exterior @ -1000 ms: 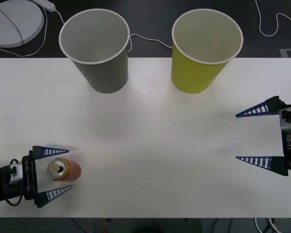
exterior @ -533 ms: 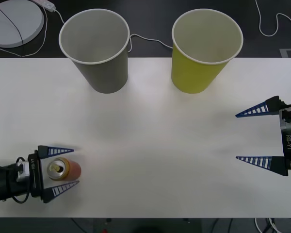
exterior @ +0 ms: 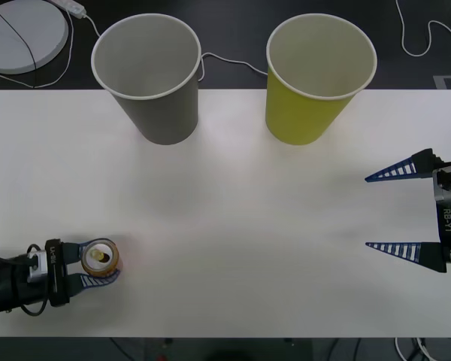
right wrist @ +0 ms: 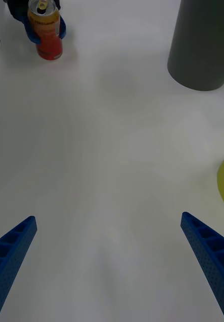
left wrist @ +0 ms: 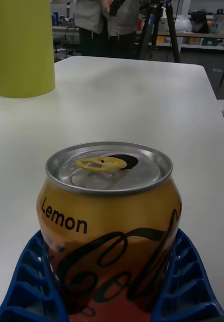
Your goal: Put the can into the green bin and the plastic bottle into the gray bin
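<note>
Left gripper: found at the near left corner of the table; its blue ribbed fingers are pressed on both sides of the can, so the can is grasped.
Can: a short metal cylinder, orange at the top and red at the base, with black lettering and the word "Lemon". The top is silver-gold and shiny, with a yellow pull tab and an open mouth hole. It stands upright, its long axis vertical, the top turned up.
Right gripper: kept near the right edge of the table, fingers spread wide, nothing held between them.
Gray bin: a tall paper cup, tapered to the base, with a white rolled rim and a pale inside; it stands upright at the far edge, toward the left.
Green bin: a yellow-green cup of the same shape, upright at the far edge, toward the right, apart from the gray one.
Table: white, smooth and matte.
</note>
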Available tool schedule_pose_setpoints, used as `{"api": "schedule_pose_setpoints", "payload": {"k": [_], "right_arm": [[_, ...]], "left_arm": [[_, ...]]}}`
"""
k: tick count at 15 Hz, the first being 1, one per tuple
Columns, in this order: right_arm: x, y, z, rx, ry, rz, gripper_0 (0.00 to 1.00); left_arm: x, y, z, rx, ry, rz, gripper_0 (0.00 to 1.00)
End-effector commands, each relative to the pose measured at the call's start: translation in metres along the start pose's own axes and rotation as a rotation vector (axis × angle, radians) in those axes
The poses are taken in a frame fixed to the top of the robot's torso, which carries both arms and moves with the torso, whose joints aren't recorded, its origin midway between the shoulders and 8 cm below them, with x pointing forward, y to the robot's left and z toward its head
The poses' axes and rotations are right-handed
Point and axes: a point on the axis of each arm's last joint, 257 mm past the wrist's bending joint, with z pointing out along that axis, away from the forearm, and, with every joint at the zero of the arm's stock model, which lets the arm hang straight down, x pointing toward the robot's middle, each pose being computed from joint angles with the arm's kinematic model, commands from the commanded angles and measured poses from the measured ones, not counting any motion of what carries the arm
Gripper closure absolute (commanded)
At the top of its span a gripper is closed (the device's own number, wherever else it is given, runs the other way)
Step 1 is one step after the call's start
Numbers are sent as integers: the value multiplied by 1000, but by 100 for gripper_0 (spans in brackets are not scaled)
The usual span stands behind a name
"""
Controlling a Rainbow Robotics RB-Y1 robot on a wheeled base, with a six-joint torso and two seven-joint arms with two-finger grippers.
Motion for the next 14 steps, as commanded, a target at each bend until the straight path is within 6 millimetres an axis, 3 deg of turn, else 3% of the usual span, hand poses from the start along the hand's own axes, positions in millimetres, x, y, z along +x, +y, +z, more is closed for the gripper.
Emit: {"api": "schedule_pose_setpoints", "payload": {"k": [1,6,14], "right_arm": [[0,0,0,0,0,0,0],[0,0,0,0,0,0,0],[0,0,0,0,0,0,0]], "left_arm": [[-3,4,-1,-3,-4,-4,100],[-16,23,-15,12,11,-83,100],[-50,84,-61,87,230,-114,100]]}}
